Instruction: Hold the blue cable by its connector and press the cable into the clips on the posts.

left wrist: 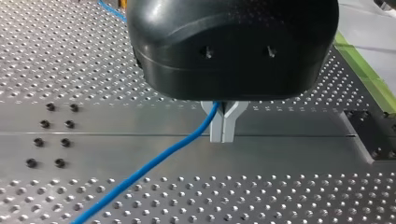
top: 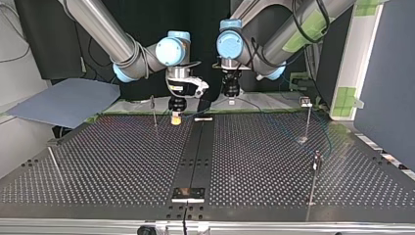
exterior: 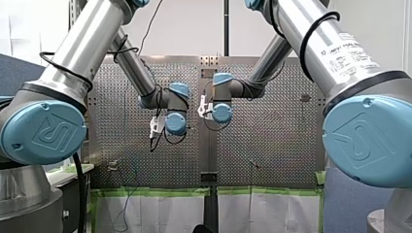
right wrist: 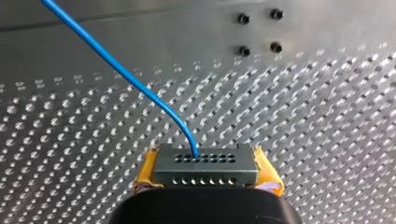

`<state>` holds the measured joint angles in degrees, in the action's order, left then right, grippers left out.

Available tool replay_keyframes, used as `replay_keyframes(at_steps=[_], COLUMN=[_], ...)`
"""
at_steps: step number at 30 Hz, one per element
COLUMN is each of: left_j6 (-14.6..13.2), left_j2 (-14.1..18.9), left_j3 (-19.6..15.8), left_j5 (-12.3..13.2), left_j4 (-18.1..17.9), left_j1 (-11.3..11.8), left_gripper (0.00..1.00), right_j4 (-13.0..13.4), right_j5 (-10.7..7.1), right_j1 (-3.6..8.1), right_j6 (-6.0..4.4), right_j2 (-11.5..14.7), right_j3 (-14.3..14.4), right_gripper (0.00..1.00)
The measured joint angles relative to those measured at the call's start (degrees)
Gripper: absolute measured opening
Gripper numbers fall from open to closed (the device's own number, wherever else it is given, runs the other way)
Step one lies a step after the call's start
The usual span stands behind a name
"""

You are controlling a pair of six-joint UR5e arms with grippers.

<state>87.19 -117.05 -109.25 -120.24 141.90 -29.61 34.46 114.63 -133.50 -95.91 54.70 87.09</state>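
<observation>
My right gripper (right wrist: 205, 173) has its jaws pinching a small rectangular metal connector (right wrist: 204, 161) between soft yellow pads (right wrist: 145, 171). The block is grey and flat-faced, drilled with rows of round holes. The thin, smooth blue cable (right wrist: 126, 74) leaves one hole in its upper face, bends and runs off ahead of the gripper over the surface (top: 122, 161). My left gripper (left wrist: 223, 135) is a rounded, glossy black housing with slim pale metal fingers (left wrist: 215, 128). Its jaws are pressed together at the tips, and the cable passes through the fork just above them before trailing away low over the metal. The surface is dull sheet metal dotted with a regular grid of small holes, split by a smooth unperforated strip (top: 195, 147) that carries clusters of dark screw heads (left wrist: 51, 123). In the top view both grippers hang at the far edge, close on either side of that strip. Thin upright metal posts stand around them: one (top: 154, 113) just left of my right gripper and two (top: 307, 120) (top: 314, 178) well apart at the right, the farther of these topped by a small dark clip (top: 306, 102). Green tape (top: 348, 95) marks a white upright at the far right, and a flat blue-grey panel (top: 63, 100) lies beyond the far left corner.
</observation>
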Motion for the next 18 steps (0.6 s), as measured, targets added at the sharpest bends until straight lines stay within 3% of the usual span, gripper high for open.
replay_keyframes(at_steps=[5,13,18], left_j6=[0.47,2.02,2.24], left_j2=[-1.99,-2.42,-2.46], left_j3=[-0.04,-0.17,-0.77], left_j5=[-0.08,0.24,0.26], left_j4=[-2.23,-3.23,-3.87], left_j1=[0.06,0.11,0.11], left_gripper=[0.0,0.0,0.0], right_j4=[2.39,6.21,8.89], right_j5=[0.24,0.83,1.48], right_j1=[0.42,0.57,1.08], right_j6=[-1.68,-2.87,-3.82], right_j2=[-0.01,-0.1,-1.66], right_j3=[2.39,6.21,8.9], right_gripper=[0.0,0.0,0.0])
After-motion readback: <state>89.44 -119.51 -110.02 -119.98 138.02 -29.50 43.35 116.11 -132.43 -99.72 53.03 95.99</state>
